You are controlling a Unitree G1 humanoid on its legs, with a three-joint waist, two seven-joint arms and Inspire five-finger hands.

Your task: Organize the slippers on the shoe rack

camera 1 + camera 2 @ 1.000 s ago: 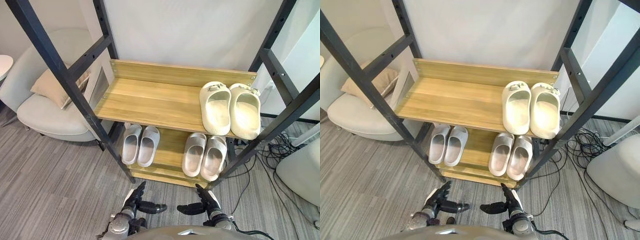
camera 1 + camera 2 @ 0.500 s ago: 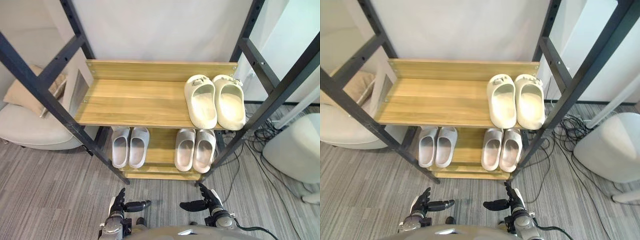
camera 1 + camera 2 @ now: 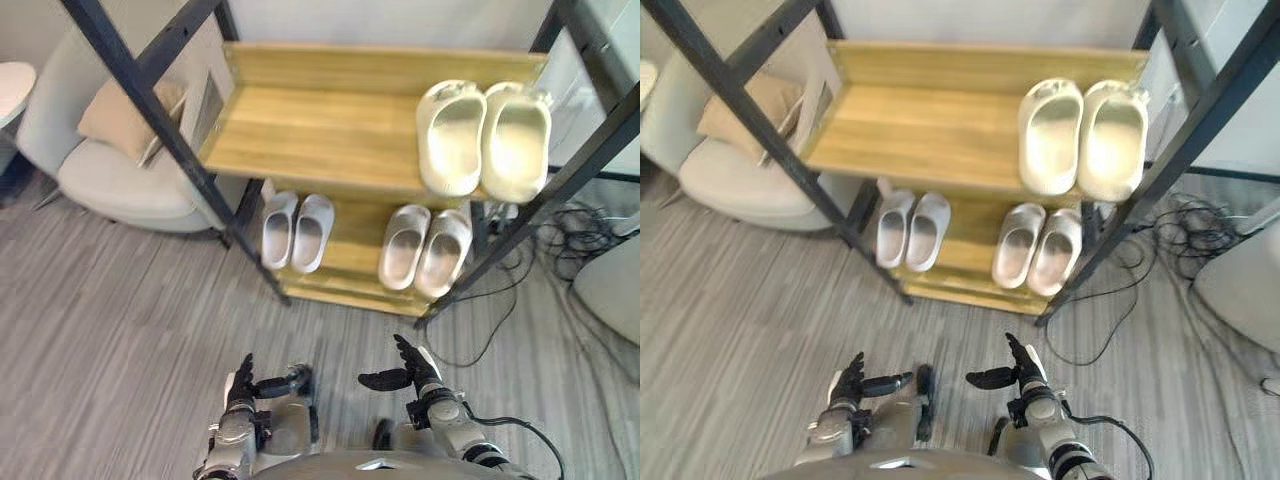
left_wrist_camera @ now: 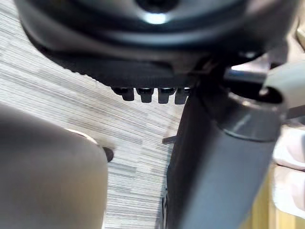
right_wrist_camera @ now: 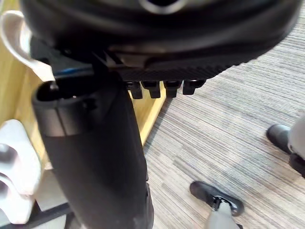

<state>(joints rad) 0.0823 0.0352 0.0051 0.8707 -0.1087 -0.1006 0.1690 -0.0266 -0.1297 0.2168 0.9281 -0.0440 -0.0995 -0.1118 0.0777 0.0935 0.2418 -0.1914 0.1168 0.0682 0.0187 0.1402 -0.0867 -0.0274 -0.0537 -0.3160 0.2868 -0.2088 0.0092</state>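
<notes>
- Rack (image 3: 300, 140): two wooden shelves are counted between black posts
- Slippers: six are counted, in three pairs, all on the rack; a cream pair (image 3: 450, 135) is set at the upper shelf's right end, with a left grey pair (image 3: 312, 232) and a right grey pair (image 3: 405, 258) on the lower shelf
- Left hand (image 3: 243, 385) and right hand (image 3: 415, 372): both are seen low over the floor, well short of the rack, fingers straight and apart, nothing held
- Step, as judged: little is left; the slightly skewed right grey pair could be nudged square from the heels, the post being avoided
</notes>
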